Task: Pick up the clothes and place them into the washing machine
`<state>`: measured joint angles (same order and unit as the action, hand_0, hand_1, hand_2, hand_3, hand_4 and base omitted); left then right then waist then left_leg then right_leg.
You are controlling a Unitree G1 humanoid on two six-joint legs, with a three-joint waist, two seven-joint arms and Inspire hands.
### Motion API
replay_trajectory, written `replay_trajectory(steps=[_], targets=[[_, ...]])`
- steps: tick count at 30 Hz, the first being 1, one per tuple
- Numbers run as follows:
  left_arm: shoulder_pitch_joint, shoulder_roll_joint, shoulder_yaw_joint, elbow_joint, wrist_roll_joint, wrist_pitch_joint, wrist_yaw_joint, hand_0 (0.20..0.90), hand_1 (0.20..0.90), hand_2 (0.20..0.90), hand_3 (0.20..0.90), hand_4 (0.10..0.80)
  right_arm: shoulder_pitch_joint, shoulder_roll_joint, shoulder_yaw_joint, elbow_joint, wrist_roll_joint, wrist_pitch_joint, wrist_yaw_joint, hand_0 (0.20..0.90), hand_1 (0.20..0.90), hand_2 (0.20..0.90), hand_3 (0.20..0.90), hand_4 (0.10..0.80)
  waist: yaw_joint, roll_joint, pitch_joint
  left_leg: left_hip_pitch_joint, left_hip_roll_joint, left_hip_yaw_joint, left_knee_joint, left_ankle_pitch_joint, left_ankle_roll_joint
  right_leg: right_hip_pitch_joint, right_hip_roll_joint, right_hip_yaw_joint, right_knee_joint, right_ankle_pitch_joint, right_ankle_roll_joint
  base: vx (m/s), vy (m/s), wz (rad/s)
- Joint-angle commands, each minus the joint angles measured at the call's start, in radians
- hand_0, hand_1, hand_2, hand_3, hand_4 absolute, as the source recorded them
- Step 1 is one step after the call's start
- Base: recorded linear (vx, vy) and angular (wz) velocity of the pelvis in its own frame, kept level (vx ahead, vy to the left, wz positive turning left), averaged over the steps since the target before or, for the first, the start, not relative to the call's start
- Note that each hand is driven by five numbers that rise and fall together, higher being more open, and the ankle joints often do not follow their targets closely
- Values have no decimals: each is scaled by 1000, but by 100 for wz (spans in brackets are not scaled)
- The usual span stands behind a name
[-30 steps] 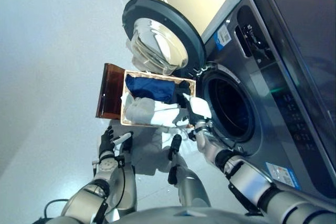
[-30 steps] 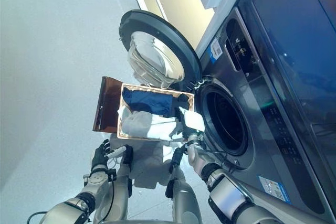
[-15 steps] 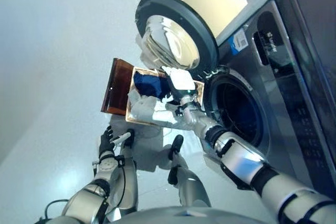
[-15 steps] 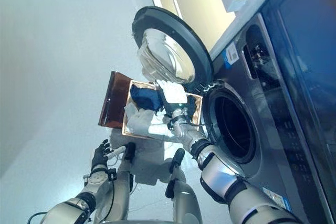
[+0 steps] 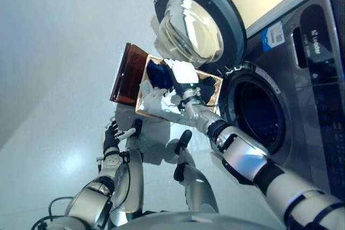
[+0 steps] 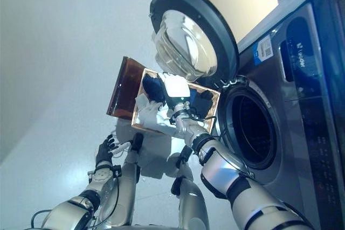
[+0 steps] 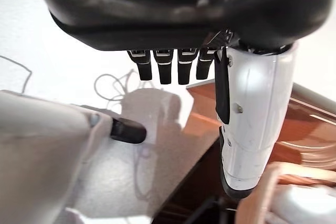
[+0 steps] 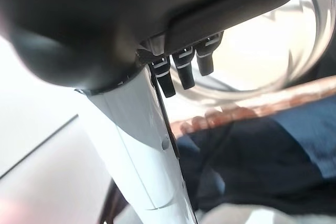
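My right hand [image 5: 183, 79] is out over the basket [image 5: 141, 100] on the floor [image 5: 54, 79], palm down above the clothes, fingers straight and holding nothing. In the right wrist view the fingers [image 8: 181, 66] reach out in a loose row above the dark blue garment [image 8: 252, 156], with the white-covered thumb alongside, and none of them curls into the cloth. The clothes are all in the basket: the dark blue garment [image 5: 157, 72] at the end nearest the door, a pale grey-white garment [image 5: 161, 106] heaped at the end nearest me. The basket sits just beside the washing machine [image 5: 302, 106], right under the door [image 5: 197, 20], which hangs wide open with its glass bowl facing out. The drum opening [image 5: 259, 112] gapes dark. My left hand [image 5: 112, 136] is low by my side above the floor, fingers relaxed and apart, nothing in it; its wrist view shows the fingers [image 7: 170, 66] hanging free.
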<state>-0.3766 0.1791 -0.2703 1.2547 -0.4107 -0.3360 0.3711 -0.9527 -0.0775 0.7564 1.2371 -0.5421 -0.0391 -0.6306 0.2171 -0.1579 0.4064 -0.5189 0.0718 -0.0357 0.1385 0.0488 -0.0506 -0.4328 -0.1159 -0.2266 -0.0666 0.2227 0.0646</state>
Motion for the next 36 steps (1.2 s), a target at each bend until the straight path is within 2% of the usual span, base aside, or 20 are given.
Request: replay_trajectory(steps=[1,15,25,36], targets=[[-44,-17,-63,-41,-25,-57,22,900,900,900,900,800,-151,-34,-7,-1,11,7,-55,900,900,900,900,800,42,53,38,64,-43,0,-226,130,-22,56,14,0,89,-71,59,-33,9,4],[-78,-27,-121,-147,-68,-75,26,900,900,900,900,800,-227,-93,-6,41,5,38,-73,900,900,900,900,800,51,88,112,-2,-50,-25,-226,155,-26,-6,6,-16,105,-66,58,-30,1,5],[-69,-30,-134,-154,-84,-72,20,900,900,900,900,800,-301,-154,-9,69,21,48,-88,900,900,900,900,800,55,99,113,-22,-54,-28,-226,159,-26,-34,5,-21,112,-65,56,-7,0,5],[-61,-25,-140,-166,-102,-72,11,900,900,900,900,800,-347,-165,12,85,45,35,-59,900,900,900,900,800,57,97,114,-35,-50,-35,-226,161,-27,-47,5,-24,110,-62,55,0,0,0]])
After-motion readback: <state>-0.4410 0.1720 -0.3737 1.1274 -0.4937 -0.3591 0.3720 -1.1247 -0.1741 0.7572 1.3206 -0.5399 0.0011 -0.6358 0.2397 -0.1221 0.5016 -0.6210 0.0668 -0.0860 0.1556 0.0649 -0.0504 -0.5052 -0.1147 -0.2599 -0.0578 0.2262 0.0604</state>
